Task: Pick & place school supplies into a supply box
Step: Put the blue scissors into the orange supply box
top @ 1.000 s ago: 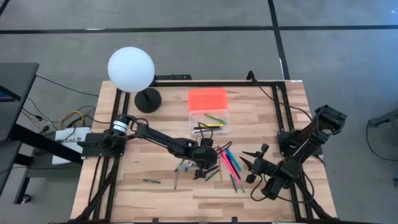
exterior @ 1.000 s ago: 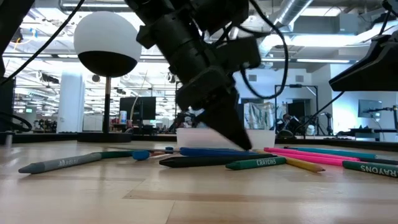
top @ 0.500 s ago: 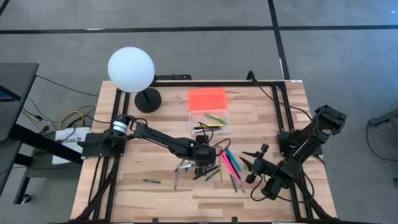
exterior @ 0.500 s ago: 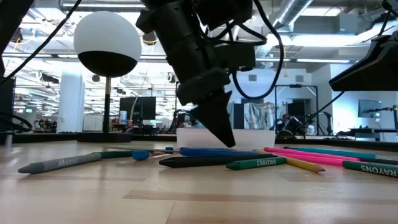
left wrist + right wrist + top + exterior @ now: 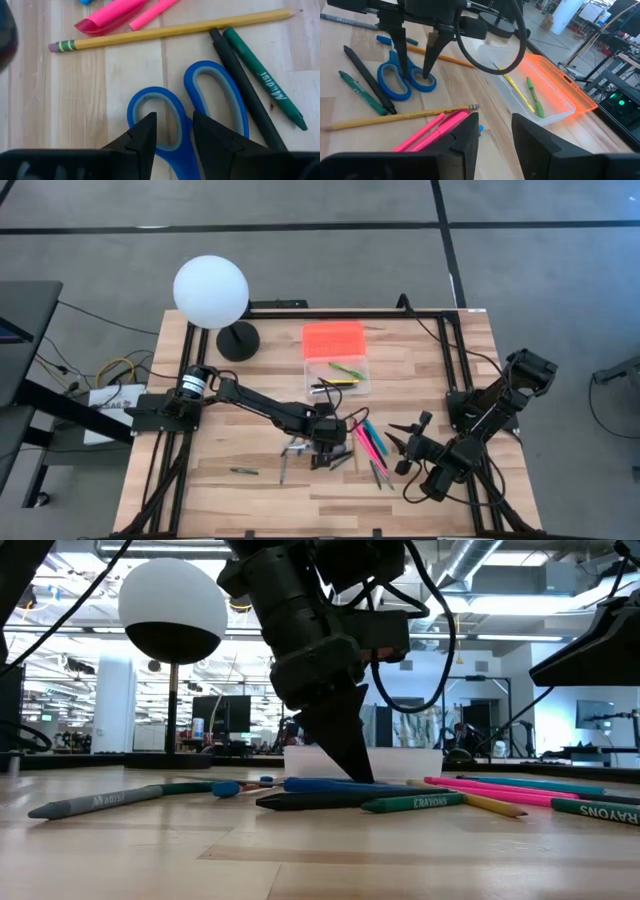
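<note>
Blue-handled scissors (image 5: 186,107) lie flat on the table among loose pens, next to a yellow pencil (image 5: 175,31), a black pen (image 5: 245,90) and a green crayon (image 5: 265,80). My left gripper (image 5: 172,120) is open and points steeply down over the scissors' handles, with one fingertip standing in each loop (image 5: 422,80). The supply box (image 5: 337,375) lies open behind it, its orange lid (image 5: 333,337) folded back, with a green marker (image 5: 532,95) and a yellow pen (image 5: 517,92) inside. My right gripper (image 5: 410,445) waits open to the right of the pile, holding nothing. My left gripper comes at the scissors' handle end from above, the inner arms of the two loops (image 5: 181,125) between its open fingers. The scissors lie flat on the table. I cannot tell whether the fingertips touch the handles.
A white globe lamp (image 5: 210,292) on a black base stands at the far left. Pink markers (image 5: 368,442) lie between the two grippers. A lone green crayon (image 5: 243,471) and a grey pencil (image 5: 283,470) lie nearer the front edge. A black frame runs along the table's edges.
My left gripper has tipped from a slant to a steeper downward point and rolled a little. Its fingertips have swung a short way toward the table's left and now stand over the scissors' handles. Its opening looks the same.
</note>
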